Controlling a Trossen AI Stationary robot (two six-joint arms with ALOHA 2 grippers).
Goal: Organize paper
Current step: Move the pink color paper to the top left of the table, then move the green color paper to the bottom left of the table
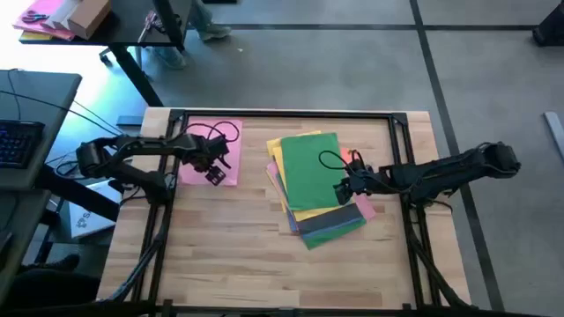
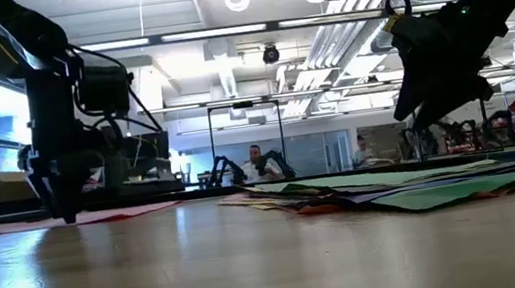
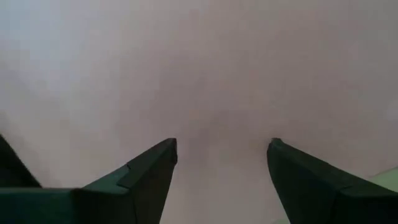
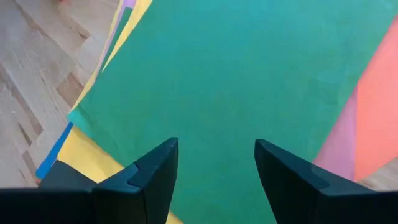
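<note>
A fanned stack of coloured paper (image 1: 310, 180), green on top, lies right of table (image 1: 229, 255) centre. The right gripper (image 1: 345, 189) hovers at its three o'clock edge, fingers apart. At nine o'clock, a lone pink sheet (image 1: 231, 130) sits under the left gripper (image 1: 214, 172), fingers spread.

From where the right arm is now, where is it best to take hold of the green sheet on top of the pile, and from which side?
Probably at the green sheet's right-hand edge, coming from above. It lies flat on top of the fanned pile, so only an edge can be pinched. The right gripper, open, hangs over that side, where pink and orange sheets stick out beneath.
</note>
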